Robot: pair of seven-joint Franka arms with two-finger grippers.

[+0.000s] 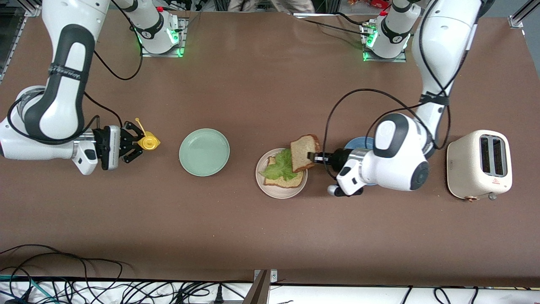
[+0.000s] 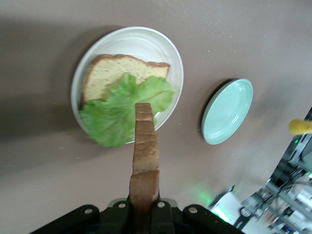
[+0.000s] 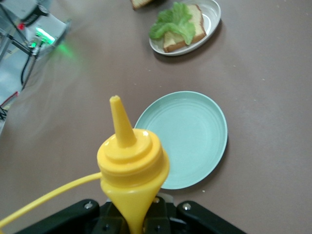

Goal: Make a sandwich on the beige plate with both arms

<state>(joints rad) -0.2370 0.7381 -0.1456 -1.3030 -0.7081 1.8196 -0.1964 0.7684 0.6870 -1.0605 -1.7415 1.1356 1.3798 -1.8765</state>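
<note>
Second bread slice held over the lettuce, ready to cap the sandwich.

Toward the right arm's end of the brown surface (image 1: 270,236), the right gripper (image 1: 136,143) is moving, clamped on a yellow squeeze bottle (image 1: 149,142), kept aside by the round mint green plate (image 1: 204,152). The round beige plate (image 1: 280,192) carries a brown bread slice (image 1: 291,181) under ruffled green lettuce (image 1: 280,168). The left gripper (image 1: 314,157) pinches the top bread slice (image 1: 304,152) by its crust, tilted on edge, its long axis running from the gripper out over the lettuce.
</note>
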